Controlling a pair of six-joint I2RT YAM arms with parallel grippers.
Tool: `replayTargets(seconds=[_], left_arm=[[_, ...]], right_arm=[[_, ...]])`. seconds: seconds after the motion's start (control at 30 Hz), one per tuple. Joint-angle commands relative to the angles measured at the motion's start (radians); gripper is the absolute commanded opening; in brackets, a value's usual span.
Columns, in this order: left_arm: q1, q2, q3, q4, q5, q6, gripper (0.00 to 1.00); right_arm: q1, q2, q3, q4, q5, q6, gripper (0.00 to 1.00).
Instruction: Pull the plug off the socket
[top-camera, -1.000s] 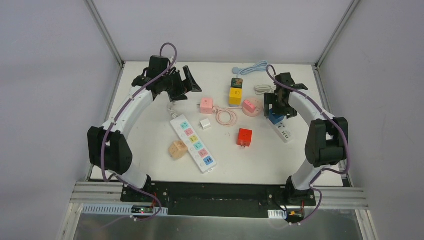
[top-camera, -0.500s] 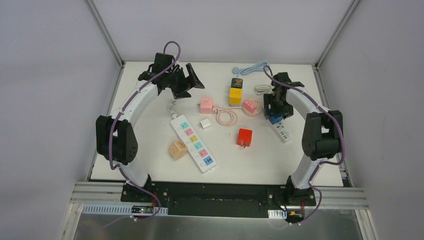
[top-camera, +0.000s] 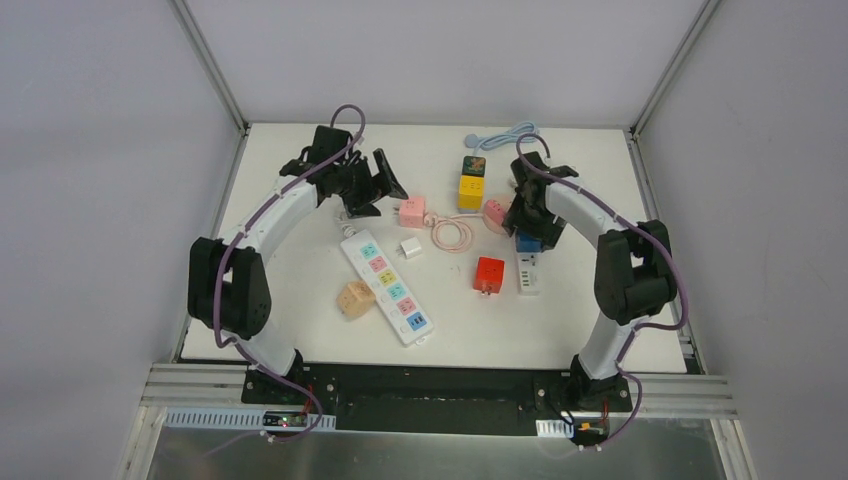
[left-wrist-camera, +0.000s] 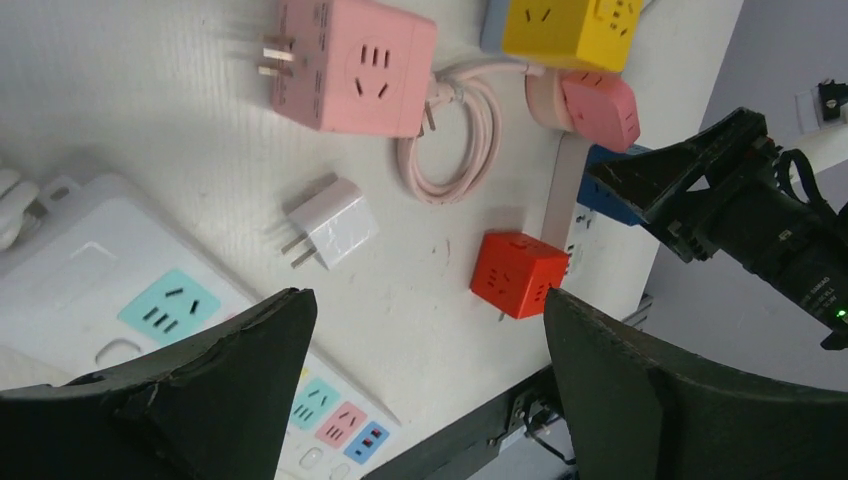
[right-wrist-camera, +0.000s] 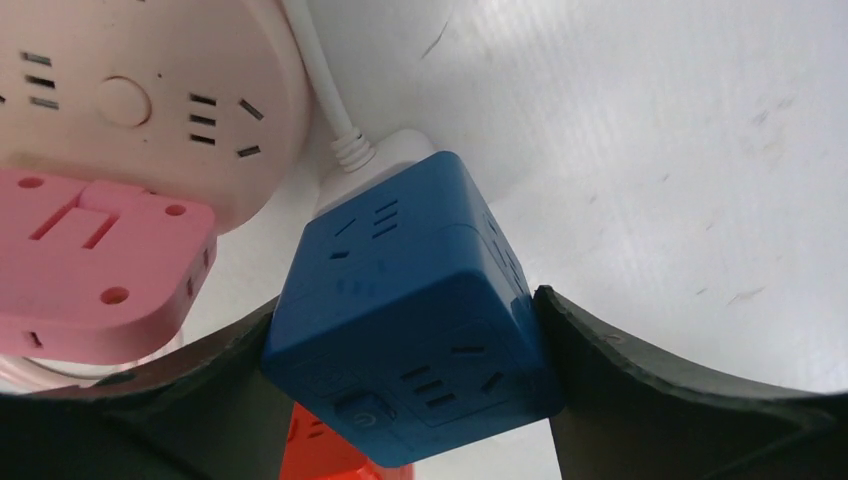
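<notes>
Risk of dragging the white strip (top-camera: 528, 275) along instead of unplugging, with no hold-down on it; also of slipping off smooth sides. Blue cube plug (right-wrist-camera: 400, 300): glossy, rounded edges, seated on strip end, right of centre, beside pink round socket (right-wrist-camera: 120, 110). Clamped snugly in right gripper (right-wrist-camera: 400, 325); left gripper (left-wrist-camera: 425, 300) wide open, empty.

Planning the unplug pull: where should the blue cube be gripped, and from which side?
Grip the blue cube by its two flat opposite side faces, coming from above: it stands plugged on the white strip, leaving its sides exposed. The right gripper clamps those faces now.
</notes>
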Motion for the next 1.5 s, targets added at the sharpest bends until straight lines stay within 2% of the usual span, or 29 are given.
replayTargets(seconds=[0.0,0.07,0.2,0.3,0.43,0.5,0.57,0.73,0.83,0.93,1.07,1.17,1.3,1.47], left_arm=[[-0.015,-0.168,-0.13,-0.02,0.001,0.02,0.88],[-0.015,-0.23,-0.196,-0.02,-0.006,0.041,0.88],[-0.016,-0.337,-0.313,-0.005,0.003,0.055,0.88],[-0.016,-0.401,-0.355,-0.03,0.003,0.082,0.88],[-0.016,-0.451,-0.369,-0.077,-0.003,0.11,0.89],[-0.018,-0.466,-0.375,-0.073,-0.005,0.108,0.89],[-0.026,-0.475,-0.375,-0.059,-0.017,0.102,0.89],[-0.068,-0.438,-0.349,0.029,-0.045,0.065,0.89],[-0.106,-0.358,-0.257,0.028,-0.046,0.046,0.89],[-0.168,-0.279,-0.176,0.027,-0.071,0.042,0.88],[-0.249,-0.15,-0.083,0.06,-0.058,0.015,0.87],[-0.31,-0.03,-0.016,0.112,-0.038,-0.012,0.84],[-0.37,0.115,0.091,0.186,0.0,-0.057,0.82],[-0.434,0.26,0.178,0.261,-0.028,-0.03,0.8]], right_arm=[[0.07,-0.017,0.05,-0.106,0.006,0.294,0.42],[0.07,-0.014,0.062,-0.125,0.009,0.298,0.47],[0.045,-0.022,0.098,-0.125,0.053,0.2,0.83],[0.03,-0.033,0.147,-0.087,0.046,0.019,0.92],[0.02,-0.062,0.162,-0.025,-0.07,-0.205,0.94],[0.006,-0.065,0.156,-0.02,-0.163,-0.278,0.94],[0.003,-0.067,0.136,-0.024,-0.192,-0.337,0.93],[0.001,-0.093,0.04,-0.01,-0.174,-0.4,0.94],[0.002,-0.109,0.006,-0.01,-0.186,-0.383,0.94],[0.002,-0.118,-0.018,0.007,-0.168,-0.336,0.8],[0.002,-0.134,-0.044,0.036,-0.14,-0.256,0.51],[0.009,-0.155,-0.063,0.076,-0.14,-0.226,0.39],[0.013,-0.155,-0.043,0.084,-0.119,-0.192,0.28],[0.011,-0.125,-0.013,0.104,-0.075,-0.134,0.21]])
